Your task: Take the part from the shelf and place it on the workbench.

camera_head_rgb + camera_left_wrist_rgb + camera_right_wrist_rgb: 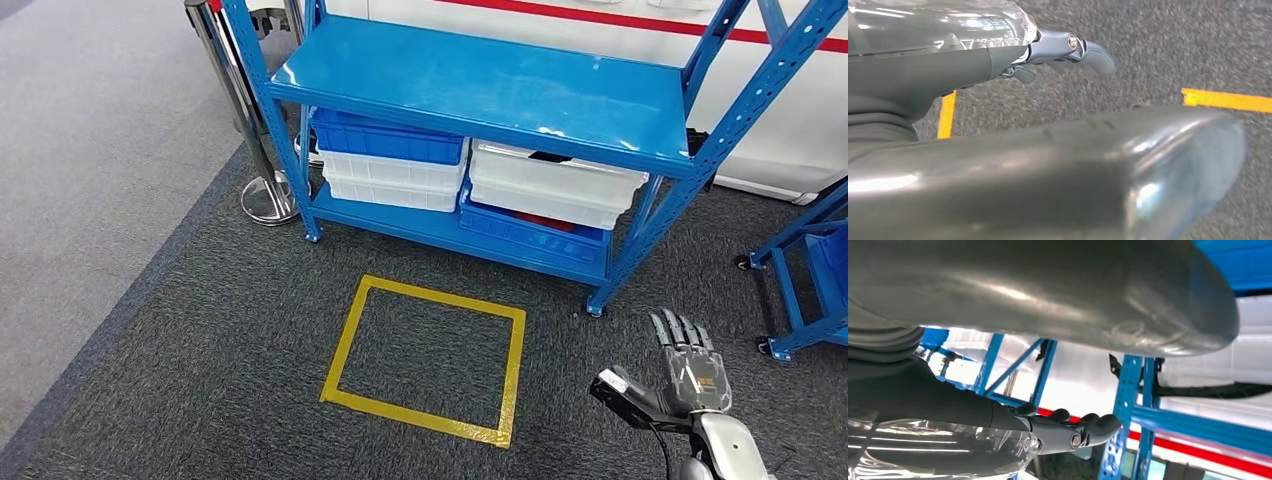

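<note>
Grey carpet [200,330] with a yellow taped square [425,357] — blue shelf [480,85] beyond, its part indistinguishable among the bins [555,185]. Right hand [690,372] hovers empty, fingers spread; left hand [1068,50] — grip unclear.

I am logging the blue shelf [480,85] as running off the head view's top edge, its uprights cut short. Its top board is hiding the tops of the white bins [555,185] and blue bins [388,136]; a dark item [550,156] and something red [545,221] are peeking out, too covered to identify. A second blue rack [805,280] is leaving by the right edge. My right forearm [690,375] is cut at the bottom edge. In the left wrist view the left hand [1068,50] is blurring, its thumb [1048,175] blocking the yellow tape [1225,99].
</note>
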Robot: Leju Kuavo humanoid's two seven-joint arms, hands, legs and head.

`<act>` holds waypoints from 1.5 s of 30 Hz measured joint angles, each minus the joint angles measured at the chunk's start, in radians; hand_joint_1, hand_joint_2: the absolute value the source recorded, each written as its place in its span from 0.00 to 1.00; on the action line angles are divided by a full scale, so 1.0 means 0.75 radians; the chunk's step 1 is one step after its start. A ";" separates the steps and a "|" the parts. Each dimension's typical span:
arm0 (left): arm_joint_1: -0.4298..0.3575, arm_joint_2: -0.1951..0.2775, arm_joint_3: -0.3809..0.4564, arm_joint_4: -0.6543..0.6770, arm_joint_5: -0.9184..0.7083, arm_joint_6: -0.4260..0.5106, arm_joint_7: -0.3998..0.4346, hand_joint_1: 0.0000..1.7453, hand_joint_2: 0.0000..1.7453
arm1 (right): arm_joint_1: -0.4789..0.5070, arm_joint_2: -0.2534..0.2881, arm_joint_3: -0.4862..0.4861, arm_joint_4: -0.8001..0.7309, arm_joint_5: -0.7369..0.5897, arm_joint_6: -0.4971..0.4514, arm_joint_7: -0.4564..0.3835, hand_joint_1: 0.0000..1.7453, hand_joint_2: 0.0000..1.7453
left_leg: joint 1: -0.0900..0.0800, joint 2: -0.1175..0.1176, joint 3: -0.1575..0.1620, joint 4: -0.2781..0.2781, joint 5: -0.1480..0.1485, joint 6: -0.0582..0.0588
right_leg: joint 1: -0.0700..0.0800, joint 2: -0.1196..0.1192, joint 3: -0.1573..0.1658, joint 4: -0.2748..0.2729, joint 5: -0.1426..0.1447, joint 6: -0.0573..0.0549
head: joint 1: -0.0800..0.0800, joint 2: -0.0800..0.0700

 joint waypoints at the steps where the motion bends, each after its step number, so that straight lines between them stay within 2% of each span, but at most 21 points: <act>1: 0.001 0.000 -0.001 0.000 0.000 0.000 0.003 0.00 0.00 | 0.011 0.000 -0.002 -0.007 -0.002 0.003 0.000 0.00 0.00 | 0.003 0.000 -0.002 0.005 -0.002 -0.004 | -0.005 0.000 0.004 0.003 0.012 0.005 | 0.000 0.000; 2: 0.002 -0.001 -0.001 0.000 0.000 0.001 0.006 0.00 0.00 | 0.018 -0.001 -0.004 -0.014 -0.003 0.008 0.001 0.00 0.00 | 0.007 0.000 -0.005 0.013 -0.006 -0.011 | -0.012 -0.001 0.035 -0.049 0.046 0.012 | 0.000 0.000; 4: 0.000 0.000 -0.002 0.000 0.001 0.001 0.010 0.00 0.00 | 0.021 -0.002 -0.009 -0.023 -0.008 0.020 0.001 0.00 0.00 | 0.014 -0.001 -0.014 0.040 -0.021 -0.033 | -0.021 0.001 0.131 -0.222 0.115 0.023 | 0.000 0.000; 6: -0.003 0.001 -0.003 0.001 0.002 0.001 0.010 0.00 0.00 | 0.017 -0.005 -0.012 -0.025 -0.017 0.029 0.001 0.00 0.00 | 0.013 -0.002 -0.027 0.065 -0.033 -0.054 | -0.020 0.008 0.175 -0.314 0.133 0.012 | -0.001 0.000; 9: -0.004 0.001 -0.005 0.002 0.005 -0.001 0.009 0.00 0.00 | 0.000 -0.008 -0.014 -0.019 -0.030 0.035 -0.010 0.00 0.00 | 0.016 -0.003 -0.036 0.074 -0.037 -0.075 | -0.012 0.011 0.167 -0.314 0.132 -0.024 | -0.002 0.000; 11: -0.006 0.001 -0.005 0.002 0.012 -0.002 0.009 0.00 0.00 | -0.031 -0.008 -0.014 -0.007 -0.033 0.037 -0.019 0.00 0.00 | 0.021 -0.004 -0.059 0.127 -0.077 -0.088 | -0.012 0.010 0.164 -0.317 0.137 -0.044 | -0.002 0.000; 14: -0.009 0.001 -0.005 0.002 0.017 -0.005 0.010 0.00 0.00 | -0.079 -0.007 -0.014 0.023 -0.033 0.041 -0.026 0.00 0.00 | 0.023 -0.004 -0.166 0.368 -0.200 -0.098 | -0.005 0.007 0.156 -0.318 0.142 -0.059 | -0.002 0.000; 16: -0.007 0.000 -0.006 0.002 0.017 -0.008 0.010 0.00 0.00 | -0.097 -0.006 -0.014 0.046 -0.033 0.042 -0.026 0.00 0.00 | 0.022 -0.004 -0.201 0.448 -0.212 -0.091 | 0.004 0.004 0.152 -0.318 0.145 -0.063 | -0.002 0.000; 17: -0.007 0.000 -0.006 0.002 0.017 -0.009 0.010 0.00 0.00 | -0.103 -0.006 -0.014 0.055 -0.033 0.041 -0.026 0.00 0.00 | 0.020 -0.004 -0.183 0.412 -0.181 -0.082 | 0.009 0.003 0.152 -0.318 0.146 -0.064 | -0.002 0.000; 19: -0.008 0.002 -0.006 0.002 0.016 -0.009 0.010 0.00 0.00 | -0.114 -0.005 -0.014 0.067 -0.033 0.040 -0.026 0.00 0.00 | 0.009 -0.003 -0.094 0.232 -0.095 -0.051 | 0.015 0.000 0.154 -0.318 0.147 -0.064 | -0.001 0.000; 21: -0.011 0.003 -0.006 0.002 0.016 -0.009 0.010 0.00 0.00 | -0.124 -0.005 -0.014 0.077 -0.033 0.039 -0.026 0.00 0.00 | -0.004 0.001 -0.031 0.097 -0.052 -0.026 | 0.017 -0.004 0.153 -0.319 0.152 -0.059 | -0.001 0.000; 24: -0.013 0.002 -0.007 0.003 0.016 -0.009 0.010 0.00 0.00 | -0.131 0.000 -0.013 0.091 -0.033 0.038 -0.026 0.00 0.00 | -0.009 0.001 -0.020 0.055 -0.037 -0.016 | 0.013 -0.011 0.151 -0.328 0.162 -0.037 | -0.001 0.000; 26: -0.013 0.001 -0.007 0.003 0.016 -0.010 0.010 0.00 0.00 | -0.137 0.002 -0.012 0.097 -0.033 0.038 -0.026 0.00 0.00 | -0.002 0.001 -0.009 0.021 -0.012 -0.010 | 0.013 -0.009 0.139 -0.303 0.137 -0.024 | -0.001 0.000; 29: -0.014 0.000 -0.009 0.003 0.016 -0.012 0.011 0.00 0.00 | -0.147 0.002 -0.012 0.111 -0.033 0.038 -0.025 0.00 0.00 | 0.001 0.001 -0.012 0.006 0.005 -0.005 | 0.010 -0.004 0.047 -0.093 0.015 -0.010 | -0.001 0.000; 30: -0.013 0.000 -0.009 0.003 0.016 -0.013 0.011 0.00 0.00 | -0.147 0.002 -0.011 0.116 -0.033 0.039 -0.025 0.00 0.00 | 0.001 0.000 -0.016 0.009 0.005 -0.005 | 0.008 -0.004 0.016 -0.020 -0.012 -0.005 | -0.001 0.000; 31: -0.013 0.000 -0.009 0.003 0.016 -0.013 0.012 0.00 0.00 | -0.146 0.003 -0.011 0.121 -0.033 0.039 -0.025 0.00 0.00 | 0.001 -0.001 -0.019 0.014 0.004 -0.007 | 0.005 -0.004 0.004 0.011 -0.013 -0.001 | -0.001 0.000; 32: -0.013 -0.001 -0.010 0.003 0.016 -0.013 0.012 0.00 0.00 | -0.147 0.003 -0.010 0.126 -0.033 0.040 -0.025 0.00 0.00 | 0.002 -0.003 -0.022 0.020 0.002 -0.009 | 0.002 -0.004 0.015 -0.007 0.010 0.003 | -0.001 0.000; 34: -0.013 -0.001 -0.010 0.003 0.017 -0.015 0.013 0.00 0.00 | -0.150 0.003 -0.010 0.132 -0.033 0.040 -0.025 0.00 0.00 | 0.005 -0.007 -0.026 0.038 -0.008 -0.020 | -0.006 -0.004 0.099 -0.166 0.093 0.008 | -0.001 0.000; 36: -0.015 -0.001 -0.010 0.003 0.020 -0.020 0.017 0.00 0.00 | -0.156 0.005 -0.009 0.139 -0.033 0.040 -0.026 0.00 0.00 | 0.003 -0.010 -0.035 0.059 -0.020 -0.034 | -0.005 -0.002 0.164 -0.300 0.135 -0.001 | -0.001 0.000; 41: -0.014 0.000 -0.011 0.003 0.031 -0.030 0.024 0.00 0.00 | -0.164 0.015 -0.008 0.158 -0.034 0.043 -0.035 0.00 0.00 | -0.004 -0.012 -0.046 0.069 -0.025 -0.020 | 0.001 0.001 0.170 -0.326 0.135 -0.023 | -0.001 0.000; 45: -0.016 0.000 -0.011 0.003 0.050 -0.030 0.076 0.00 0.00 | -0.182 0.018 -0.002 0.174 -0.050 0.039 -0.058 0.00 0.00 | -0.002 -0.012 -0.044 0.059 -0.020 -0.029 | 0.003 0.000 0.169 -0.326 0.135 -0.033 | -0.001 0.000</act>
